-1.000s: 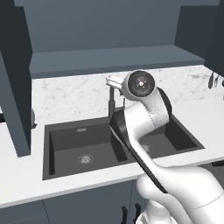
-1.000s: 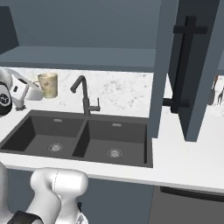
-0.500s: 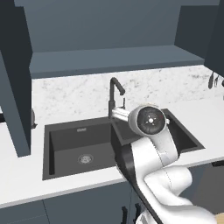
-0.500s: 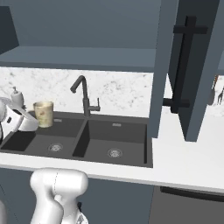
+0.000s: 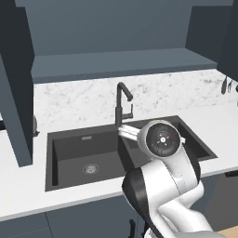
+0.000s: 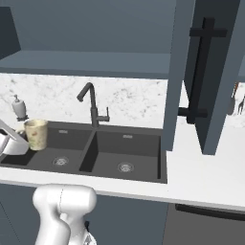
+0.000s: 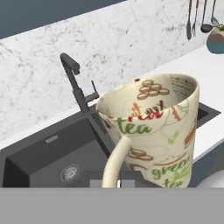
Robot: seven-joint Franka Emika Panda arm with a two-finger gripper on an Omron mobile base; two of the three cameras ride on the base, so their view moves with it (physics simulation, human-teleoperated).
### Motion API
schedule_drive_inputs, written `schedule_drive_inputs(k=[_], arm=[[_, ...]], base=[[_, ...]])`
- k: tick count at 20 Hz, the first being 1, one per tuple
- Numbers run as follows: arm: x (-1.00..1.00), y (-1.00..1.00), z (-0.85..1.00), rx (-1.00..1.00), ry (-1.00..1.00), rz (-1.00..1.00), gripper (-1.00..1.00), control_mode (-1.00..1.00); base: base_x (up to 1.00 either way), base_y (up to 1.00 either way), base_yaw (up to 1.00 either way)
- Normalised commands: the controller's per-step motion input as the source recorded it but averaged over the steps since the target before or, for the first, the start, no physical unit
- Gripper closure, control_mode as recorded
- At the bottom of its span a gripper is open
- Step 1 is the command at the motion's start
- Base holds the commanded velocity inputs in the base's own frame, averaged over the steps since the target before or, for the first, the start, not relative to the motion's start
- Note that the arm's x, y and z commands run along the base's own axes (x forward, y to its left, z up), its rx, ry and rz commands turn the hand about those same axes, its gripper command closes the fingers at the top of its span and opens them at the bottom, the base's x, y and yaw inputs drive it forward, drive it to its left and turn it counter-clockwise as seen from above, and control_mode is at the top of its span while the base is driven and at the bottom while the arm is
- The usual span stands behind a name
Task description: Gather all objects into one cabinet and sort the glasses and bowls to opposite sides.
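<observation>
Cream patterned mug (image 7: pixel 153 131): held upright by its handle in the closed pincer (image 6: pixel 14 141), carried above the black sink (image 6: pixel 107 155). Open cabinet door (image 6: pixel 203 76) is seen at right. Teal vessel (image 7: pixel 215 41) is left on the surface (image 7: pixel 210 127). Gathering is judged unfinished; sorting is not begun.

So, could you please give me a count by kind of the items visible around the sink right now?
Cream patterned mug: 1
Black faucet: 1
Sink basins: 2
Soap dispenser: 1
Small teal-and-peach vessel: 1
Total: 6
</observation>
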Motion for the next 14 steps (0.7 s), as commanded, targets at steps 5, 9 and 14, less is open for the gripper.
schedule_drive_inputs(k=[5, 9, 14], arm=[[0.00, 0.03, -0.03, 0.00, 0.00, 0.00, 1.00, -1.00], [-0.09, 0.00, -0.02, 0.00, 0.00, 0.00, 1.00, -1.00], [-0.23, 0.00, 0.00, 0.00, 0.00, 0.00, 1.00, -1.00]], base=[[0.00, 0.00, 0.00], [0.00, 0.00, 0.00], [0.00, 0.00, 0.00]])
